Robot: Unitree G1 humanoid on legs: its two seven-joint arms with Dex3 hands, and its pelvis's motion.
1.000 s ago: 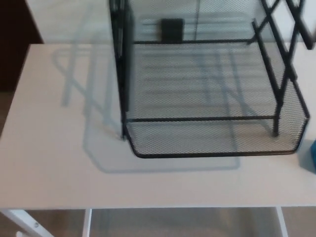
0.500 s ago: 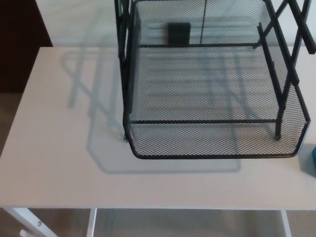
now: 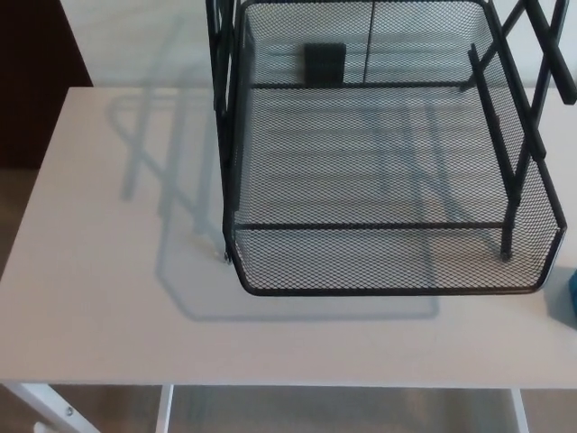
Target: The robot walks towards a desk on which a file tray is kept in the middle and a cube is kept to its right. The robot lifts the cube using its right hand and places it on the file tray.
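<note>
A blue sliver of the cube (image 3: 572, 296) shows at the picture's right edge, on the worktop (image 3: 108, 298) just beside the mesh file tray (image 3: 388, 290). It looks rigid and probably light, best pinched across opposite flat faces. Neither robot hand is in view, so its opening cannot be told.

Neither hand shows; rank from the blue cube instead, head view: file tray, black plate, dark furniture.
1. file tray: just left of the blue cube.
2. black plate: tray's back wall.
3. dark furniture: far left, off the desk.
</note>
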